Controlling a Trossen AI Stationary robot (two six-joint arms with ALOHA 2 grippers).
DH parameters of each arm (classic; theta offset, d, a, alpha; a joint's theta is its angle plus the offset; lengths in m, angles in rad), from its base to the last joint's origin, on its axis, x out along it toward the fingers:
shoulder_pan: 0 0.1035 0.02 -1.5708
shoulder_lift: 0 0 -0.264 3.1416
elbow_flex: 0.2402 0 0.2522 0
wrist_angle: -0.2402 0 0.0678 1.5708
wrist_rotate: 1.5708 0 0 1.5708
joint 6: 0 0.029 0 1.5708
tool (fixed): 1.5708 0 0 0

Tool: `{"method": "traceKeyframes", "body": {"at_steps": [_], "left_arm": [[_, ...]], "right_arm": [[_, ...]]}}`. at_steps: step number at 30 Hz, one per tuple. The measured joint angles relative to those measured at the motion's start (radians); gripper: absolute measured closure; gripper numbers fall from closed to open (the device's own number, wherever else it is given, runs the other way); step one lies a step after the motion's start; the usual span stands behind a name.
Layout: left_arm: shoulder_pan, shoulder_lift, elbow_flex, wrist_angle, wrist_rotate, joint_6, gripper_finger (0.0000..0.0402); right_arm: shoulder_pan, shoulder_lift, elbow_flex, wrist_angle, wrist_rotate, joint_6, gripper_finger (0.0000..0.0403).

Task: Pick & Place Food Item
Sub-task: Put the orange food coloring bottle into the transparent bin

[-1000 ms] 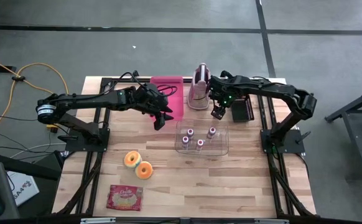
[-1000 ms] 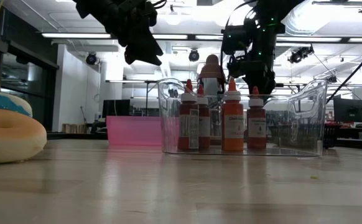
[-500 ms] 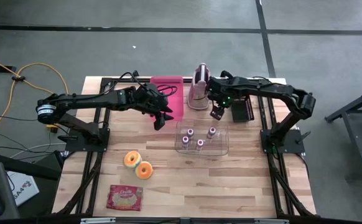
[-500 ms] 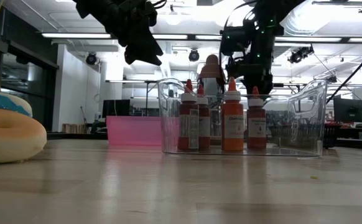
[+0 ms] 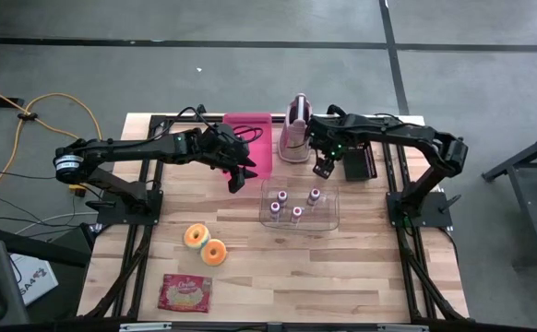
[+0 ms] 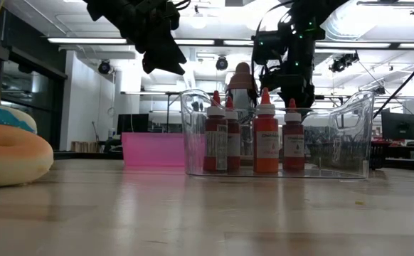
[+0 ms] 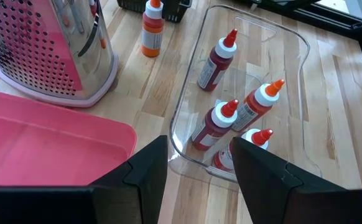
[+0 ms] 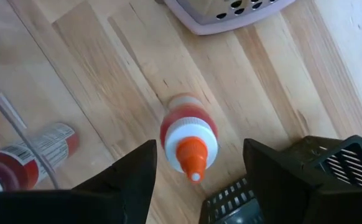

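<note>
A small sauce bottle [image 8: 190, 144] with a white cap and orange tip stands upright on the wood, between the grater [image 5: 295, 140] and the black basket [image 5: 359, 164]; the left wrist view also shows this bottle [image 7: 153, 28]. My right gripper [image 5: 322, 169] hangs open straight above it, pointing down, a finger on either side of the cap and clear of it. My left gripper [image 5: 241, 177] is open and held high over the near edge of the pink tray [image 5: 250, 138], slanting down toward the clear bin [image 5: 335, 198], which holds several upright bottles [image 7: 221, 121].
Two donuts [image 5: 204, 243] lie near the table's left front, with a red snack packet [image 5: 184, 293] by the near edge. The grater's perforated metal wall [image 7: 44, 43] stands close to the loose bottle. Bare wood lies in front of the bin.
</note>
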State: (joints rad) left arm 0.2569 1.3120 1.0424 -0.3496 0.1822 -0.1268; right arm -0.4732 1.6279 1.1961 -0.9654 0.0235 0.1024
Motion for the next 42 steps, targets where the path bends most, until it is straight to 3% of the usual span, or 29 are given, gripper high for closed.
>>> {"method": "traceKeyframes", "body": {"at_steps": [8, 18, 28, 42], "left_arm": [[0.000, 0.000, 0.000, 0.000, 0.000, 0.000, 0.0228], [0.000, 0.000, 0.000, 0.000, 0.000, 0.000, 0.0228], [0.000, 0.000, 0.000, 0.000, 0.000, 0.000, 0.0228], [0.000, 0.000, 0.000, 0.000, 0.000, 0.000, 0.0228]], "right_arm": [[0.000, 0.000, 0.000, 0.002, -0.003, -0.001, 0.0179], [0.000, 0.000, 0.000, 0.004, -0.025, -0.002, 0.0249], [0.000, 0.000, 0.001, 0.005, -0.029, -0.002, 0.0293], [0.000, -0.001, 0.001, 0.004, -0.024, -0.002, 0.0302]]}}
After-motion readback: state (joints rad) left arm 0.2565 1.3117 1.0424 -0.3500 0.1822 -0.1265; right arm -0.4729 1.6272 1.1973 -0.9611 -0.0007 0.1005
